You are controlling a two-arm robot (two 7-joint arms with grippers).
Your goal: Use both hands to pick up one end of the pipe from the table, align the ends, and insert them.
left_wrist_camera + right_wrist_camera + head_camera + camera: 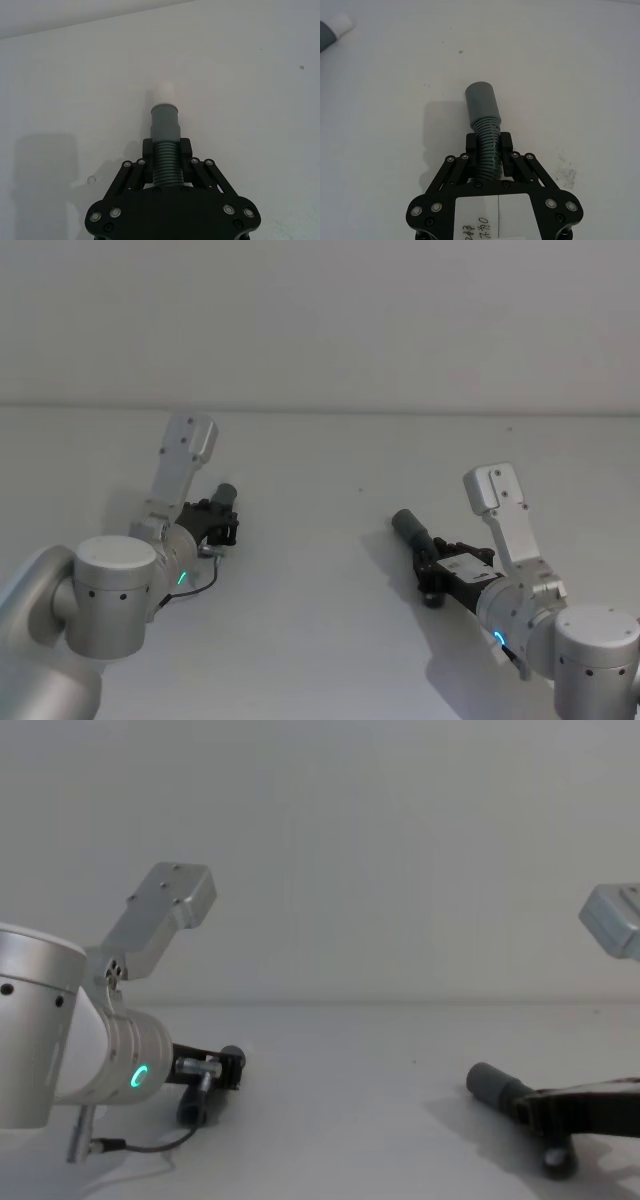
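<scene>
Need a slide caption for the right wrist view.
Right gripper clamps ribbed pipe piece, grey collar forward, white table behind; other piece's white spigot far off.

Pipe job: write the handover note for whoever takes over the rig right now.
Left gripper: shut on the ribbed part of the pipe piece with the white tip.
Right gripper: shut on the ribbed part of the plain grey piece.
Both pieces are low by the table, well apart, ends pointing forward and inward.
Done: both gripped.
Left: bring the ends together, line them up, push the white tip into the grey piece.
</scene>
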